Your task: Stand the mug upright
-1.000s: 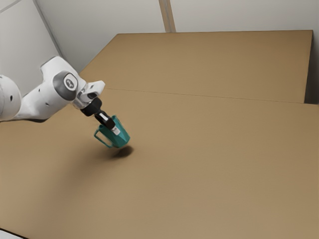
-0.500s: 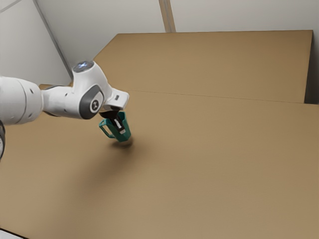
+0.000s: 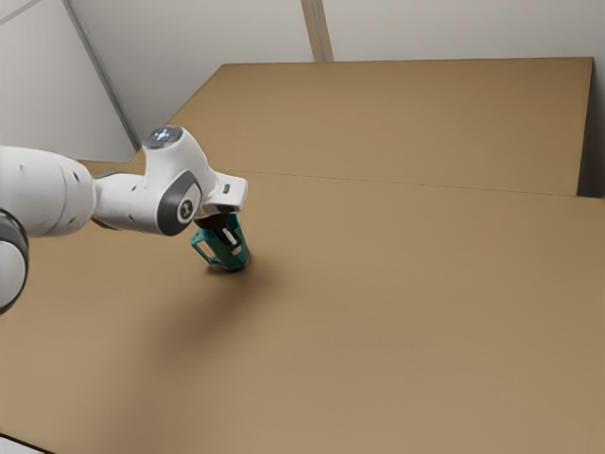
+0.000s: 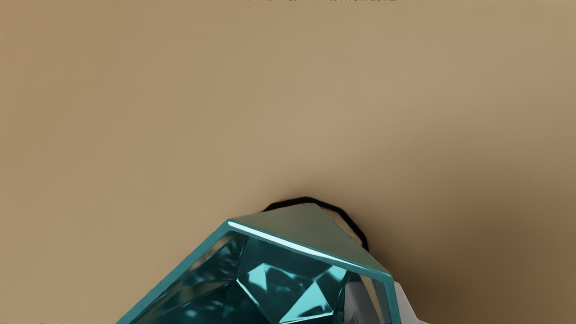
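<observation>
mugs: 1 (image 3: 237, 259), leaning, base at or near table (image 3: 397, 312) | handle: 1 (image 3: 199, 251), toward the exterior view's left | pincer: 1 (image 3: 232, 242), closed on mug's wall, one finger inside, one outside; hides part of mug | arm: 1 (image 3: 132, 200) | wall (image 3: 473, 28) beyond table

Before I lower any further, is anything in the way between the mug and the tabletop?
Nothing visible stands between the teal mug and the tabletop; a dark shadow lies by its base. The gripper is closed on the mug's wall.
</observation>
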You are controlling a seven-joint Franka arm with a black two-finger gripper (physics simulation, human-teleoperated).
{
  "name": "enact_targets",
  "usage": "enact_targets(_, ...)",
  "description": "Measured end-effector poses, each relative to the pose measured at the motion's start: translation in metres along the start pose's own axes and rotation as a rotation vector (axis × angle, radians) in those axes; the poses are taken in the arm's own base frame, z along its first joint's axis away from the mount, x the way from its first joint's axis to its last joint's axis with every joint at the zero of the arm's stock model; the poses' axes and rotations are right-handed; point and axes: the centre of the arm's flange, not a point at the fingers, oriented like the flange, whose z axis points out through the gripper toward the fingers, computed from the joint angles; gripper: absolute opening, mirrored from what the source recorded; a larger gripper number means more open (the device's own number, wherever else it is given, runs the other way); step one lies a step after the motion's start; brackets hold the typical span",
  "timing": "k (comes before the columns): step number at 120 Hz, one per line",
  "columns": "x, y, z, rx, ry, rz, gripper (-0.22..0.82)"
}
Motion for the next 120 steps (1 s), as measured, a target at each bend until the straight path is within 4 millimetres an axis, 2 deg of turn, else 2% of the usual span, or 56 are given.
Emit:
enact_targets(5,0.000,0.000,0.000,0.000,0.001,-0.005,-0.14)
enact_targets(21,0.000,-0.002,-0.006,0.007,0.007,-0.008,0.16)
enact_targets(30,0.001,-0.002,-0.013,0.012,0.014,-0.009,0.29)
enact_targets(43,0.003,-0.002,-0.024,0.016,0.023,-0.006,0.42)
enact_targets(53,0.005,-0.003,-0.042,0.024,0.037,-0.008,0.48)
enact_targets(77,0.016,-0.015,-0.104,0.031,0.056,-0.025,0.56)
enact_targets(98,0.026,-0.034,-0.183,0.032,0.020,-0.081,0.58)
enact_targets(120,0.022,-0.043,-0.257,0.046,-0.053,-0.152,0.60)
